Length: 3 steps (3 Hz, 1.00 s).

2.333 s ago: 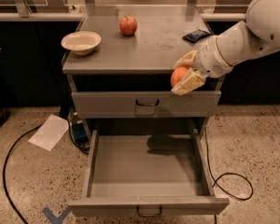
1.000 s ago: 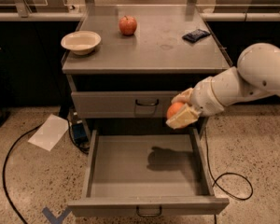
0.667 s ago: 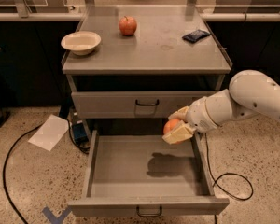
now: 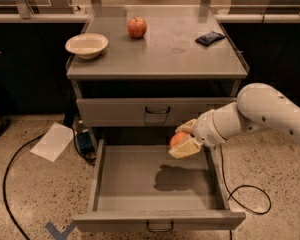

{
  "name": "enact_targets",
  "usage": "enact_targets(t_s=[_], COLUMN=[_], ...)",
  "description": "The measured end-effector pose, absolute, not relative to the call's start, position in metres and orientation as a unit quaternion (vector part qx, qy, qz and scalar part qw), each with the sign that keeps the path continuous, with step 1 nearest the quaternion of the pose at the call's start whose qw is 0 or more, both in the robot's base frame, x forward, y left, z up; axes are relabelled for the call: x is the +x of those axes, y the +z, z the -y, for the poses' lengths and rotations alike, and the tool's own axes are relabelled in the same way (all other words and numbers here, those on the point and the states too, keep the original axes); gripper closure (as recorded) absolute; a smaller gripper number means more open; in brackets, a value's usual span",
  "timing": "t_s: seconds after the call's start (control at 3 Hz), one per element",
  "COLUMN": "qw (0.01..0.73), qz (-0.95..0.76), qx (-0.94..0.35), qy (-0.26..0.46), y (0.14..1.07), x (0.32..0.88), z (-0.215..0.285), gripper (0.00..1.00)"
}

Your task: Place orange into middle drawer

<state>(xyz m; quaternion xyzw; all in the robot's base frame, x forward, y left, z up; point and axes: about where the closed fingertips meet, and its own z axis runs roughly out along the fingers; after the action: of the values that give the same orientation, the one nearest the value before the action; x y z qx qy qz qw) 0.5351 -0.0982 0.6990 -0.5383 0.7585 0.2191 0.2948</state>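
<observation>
The orange (image 4: 178, 138) is round and bright orange, held between the pale fingers of my gripper (image 4: 184, 140). My gripper is shut on it and hangs over the right rear part of the open middle drawer (image 4: 160, 184), a little above its floor. The drawer is a wide shallow grey tray pulled fully out, with a dark handle at its front. It holds nothing but the arm's shadow. My white arm (image 4: 260, 114) comes in from the right.
The upper drawer (image 4: 155, 112) is closed. On the cabinet top stand a red apple (image 4: 137, 27), a white bowl (image 4: 86, 45) and a dark packet (image 4: 210, 37). A white paper (image 4: 52, 141) and black cables (image 4: 10, 184) lie on the floor at the left.
My gripper has carried the orange down and left, from the level of the upper drawer's front to just above the open middle drawer.
</observation>
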Motion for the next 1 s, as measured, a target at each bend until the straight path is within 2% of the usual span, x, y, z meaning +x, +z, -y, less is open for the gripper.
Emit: enact_targets(t_s=[0.67,1.0], qw=[0.329,0.336], qz=[-0.744,-0.763], qx=[-0.54,-0.51], qy=[0.216,0.214], y=[0.625,0.582], x=[0.56,0.579], z=[0.044,0.042], gripper=[1.0,1.0])
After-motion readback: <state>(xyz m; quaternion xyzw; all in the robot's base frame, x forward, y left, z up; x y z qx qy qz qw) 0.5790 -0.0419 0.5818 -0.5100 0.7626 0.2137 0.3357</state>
